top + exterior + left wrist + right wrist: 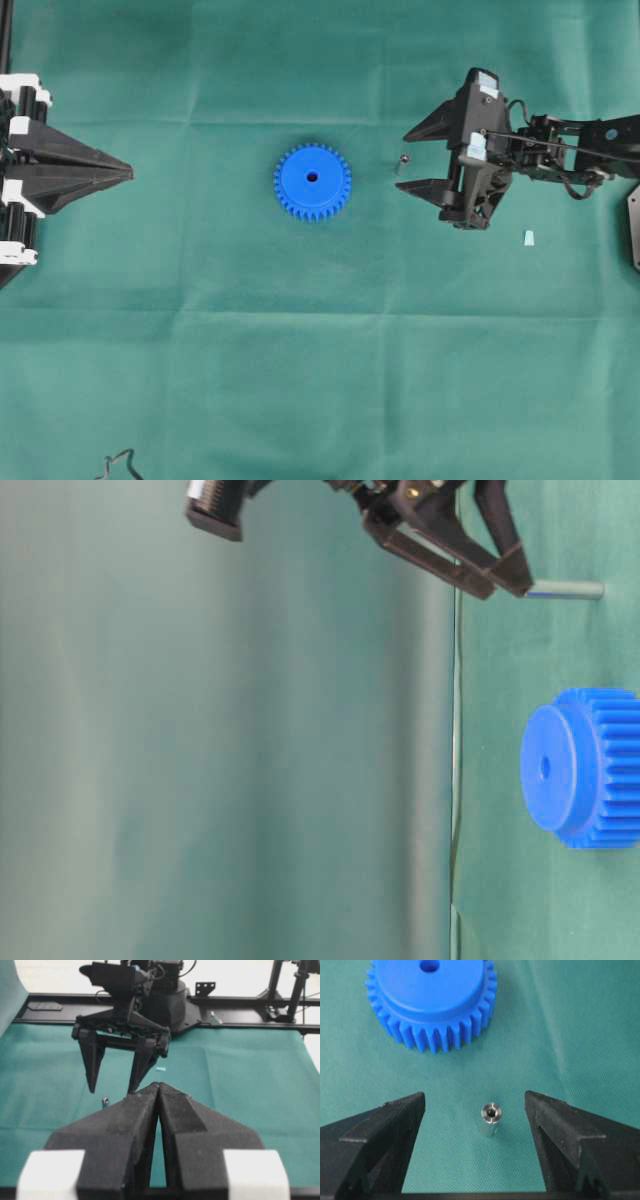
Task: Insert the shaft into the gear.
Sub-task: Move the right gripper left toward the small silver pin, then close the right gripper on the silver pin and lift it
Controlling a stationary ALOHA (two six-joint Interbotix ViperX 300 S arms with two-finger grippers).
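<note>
Fingers (pixel 400 1125) apart around upright shaft (pixel 490 1120)

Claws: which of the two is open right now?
The right claw, the one by the upright metal pin: its fingers stand wide apart on either side of the pin. The left claw has its fingers pressed together.

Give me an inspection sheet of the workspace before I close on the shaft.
Surface: green cloth, creased, flat.
Gear: blue gear lying flat mid-table, hub up, centre hole empty.
Shaft: shaft standing upright on the cloth, between the right hand's open fingers, untouched.
Clutter: small pale scrap near the right arm.
Left hand: shut, parked at the left edge, holding nothing.
Right hand: open, fingers either side of the shaft.
Cables: dark wire at the cloth's near edge.
Surroundings: black frame behind the table.
</note>
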